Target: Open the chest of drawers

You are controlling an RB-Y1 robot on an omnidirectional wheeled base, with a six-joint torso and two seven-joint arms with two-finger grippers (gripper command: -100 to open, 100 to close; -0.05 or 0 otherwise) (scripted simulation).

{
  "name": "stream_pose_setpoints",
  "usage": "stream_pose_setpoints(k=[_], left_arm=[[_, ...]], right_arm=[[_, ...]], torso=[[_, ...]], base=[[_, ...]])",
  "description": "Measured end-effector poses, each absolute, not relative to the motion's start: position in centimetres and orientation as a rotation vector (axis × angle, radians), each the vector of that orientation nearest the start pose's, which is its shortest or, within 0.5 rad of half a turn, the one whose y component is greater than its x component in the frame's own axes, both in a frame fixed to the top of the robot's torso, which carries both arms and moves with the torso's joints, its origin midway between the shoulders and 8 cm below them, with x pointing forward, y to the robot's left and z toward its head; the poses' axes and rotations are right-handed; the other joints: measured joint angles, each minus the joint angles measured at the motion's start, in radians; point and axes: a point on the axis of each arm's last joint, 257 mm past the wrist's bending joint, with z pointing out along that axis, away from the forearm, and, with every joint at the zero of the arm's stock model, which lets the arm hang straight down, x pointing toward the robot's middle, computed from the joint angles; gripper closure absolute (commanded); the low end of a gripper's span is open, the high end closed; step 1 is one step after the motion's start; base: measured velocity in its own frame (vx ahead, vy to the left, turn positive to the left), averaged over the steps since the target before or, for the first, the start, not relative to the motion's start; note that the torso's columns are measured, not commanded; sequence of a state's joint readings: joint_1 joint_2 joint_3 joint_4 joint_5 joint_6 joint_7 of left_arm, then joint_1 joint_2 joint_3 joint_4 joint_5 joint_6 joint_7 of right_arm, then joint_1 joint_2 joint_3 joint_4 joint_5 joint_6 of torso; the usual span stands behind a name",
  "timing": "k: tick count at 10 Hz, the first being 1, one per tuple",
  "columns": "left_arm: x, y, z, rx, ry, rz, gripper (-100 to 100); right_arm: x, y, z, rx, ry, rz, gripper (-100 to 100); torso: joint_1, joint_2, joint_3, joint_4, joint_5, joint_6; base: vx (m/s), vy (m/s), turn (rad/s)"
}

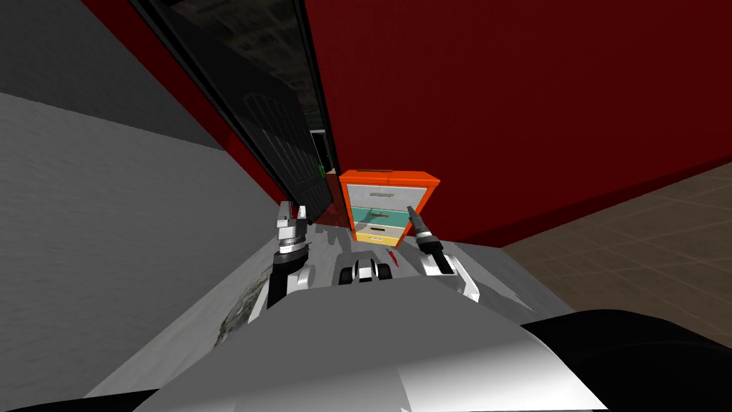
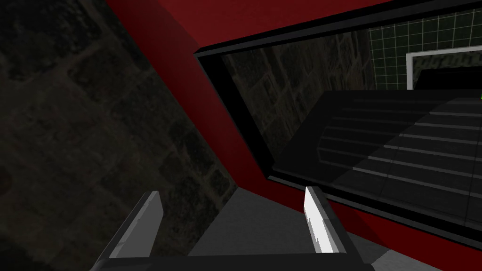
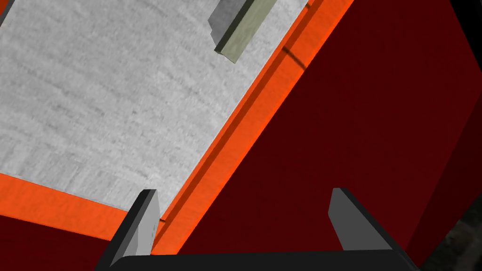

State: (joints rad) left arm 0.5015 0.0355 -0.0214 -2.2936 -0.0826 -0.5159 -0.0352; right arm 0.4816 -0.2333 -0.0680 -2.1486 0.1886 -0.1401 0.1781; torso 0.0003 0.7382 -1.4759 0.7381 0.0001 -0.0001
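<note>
Holding the right gripper (image 1: 410, 212) wide open, empty, near the right front edge of the orange box-shaped chest of drawers (image 1: 386, 192) with grey, teal and yellow fronts, against the dark red wall (image 1: 536, 107). Hanging the left gripper (image 1: 293, 209) left of it, open, empty too.

Head looks down; right wrist faces chest (image 1: 387, 207) closely.

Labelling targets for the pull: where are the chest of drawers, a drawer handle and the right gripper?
chest of drawers (image 1: 372, 202): head view, grey top drawer front.
drawer handle (image 3: 242, 23): right wrist view, bar's middle.
right gripper (image 3: 243, 190): right wrist view, between its open fingers.
</note>
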Motion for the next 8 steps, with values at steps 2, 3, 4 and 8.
stream_pose_setpoints(k=[2, 3, 4, 8], left_arm=[[34.1, 25.7, 3.1, -0.546, 0.678, -1.247, 0], [34.1, 25.7, 3.1, -0.546, 0.678, -1.247, 0], [34.1, 25.7, 3.1, -0.546, 0.678, -1.247, 0], [34.1, 25.7, 3.1, -0.546, 0.678, -1.247, 0]], right_arm=[[40.8, -32.3, -12.0, 0.567, 1.278, 0.652, -100], [41.1, -32.9, -12.6, 0.541, 1.306, 0.597, -100], [41.8, -33.5, -13.4, 0.509, 1.340, 0.529, -100], [42.2, -35.5, -15.1, 0.421, 1.429, 0.333, -100]], torso=[[0.000, 0.000, 0.000, 0.000, 0.000, 0.001], [0.000, 0.000, 0.000, 0.000, 0.000, 0.000], [0.001, 0.000, 0.000, 0.000, 0.000, 0.000], [0.000, 0.000, 0.000, 0.000, 0.000, 0.000]], base=[[-0.015, 0.069, 0.109], [-0.018, 0.090, 0.183], [-0.009, 0.064, 0.088], [-0.007, 0.054, 0.116]])
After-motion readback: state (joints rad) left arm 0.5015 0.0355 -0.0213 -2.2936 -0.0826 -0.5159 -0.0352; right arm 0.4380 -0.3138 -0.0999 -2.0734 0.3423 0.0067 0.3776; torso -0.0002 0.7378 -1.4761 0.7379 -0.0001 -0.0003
